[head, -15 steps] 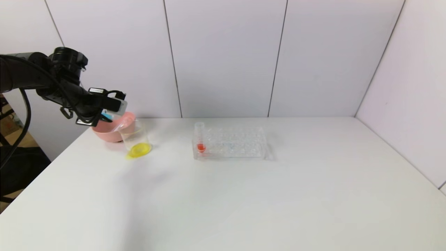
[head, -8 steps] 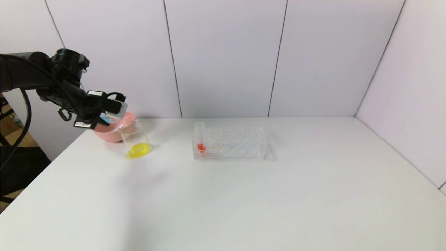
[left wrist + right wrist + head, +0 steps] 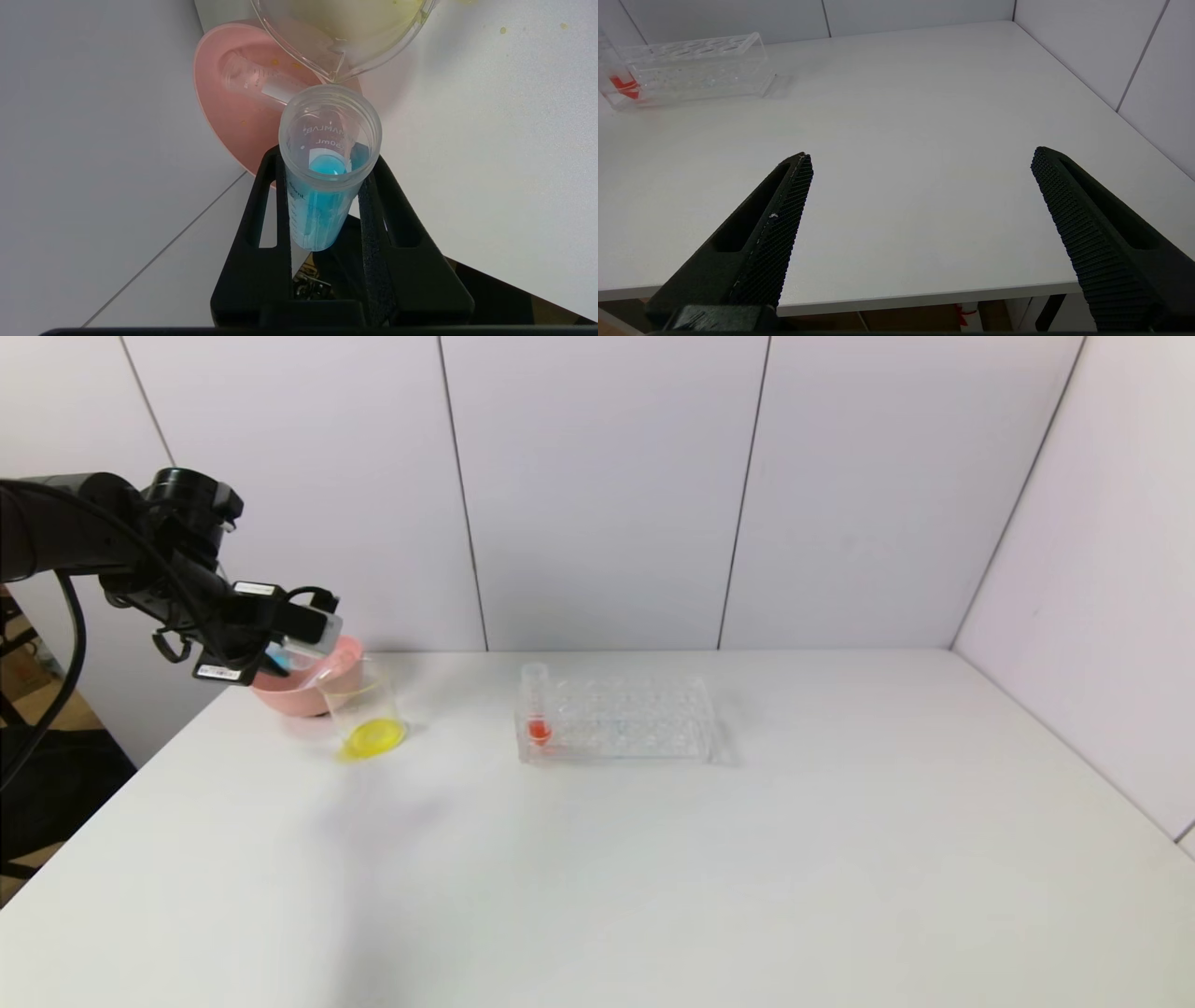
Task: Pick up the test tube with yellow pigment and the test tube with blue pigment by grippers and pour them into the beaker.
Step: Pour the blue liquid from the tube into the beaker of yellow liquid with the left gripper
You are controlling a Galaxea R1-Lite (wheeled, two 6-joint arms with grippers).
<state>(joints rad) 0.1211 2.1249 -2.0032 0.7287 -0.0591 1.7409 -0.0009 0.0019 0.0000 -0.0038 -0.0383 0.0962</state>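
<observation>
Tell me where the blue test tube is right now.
The blue test tube is clamped in the left gripper at the table's far left, tilted with its mouth by the beaker lip, in front of the pink bowl.

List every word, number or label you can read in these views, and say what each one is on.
"AMLAB": on the blue tube held in the left end effector, seen mirrored through the wall; the first letters are cut off.
"0mL": same tube, just below; the leading digit is unclear.
Graduation marks on the empty tube in the pink bowl: too blurred to read.
White sticker under the left end effector in the head view: too small.
</observation>
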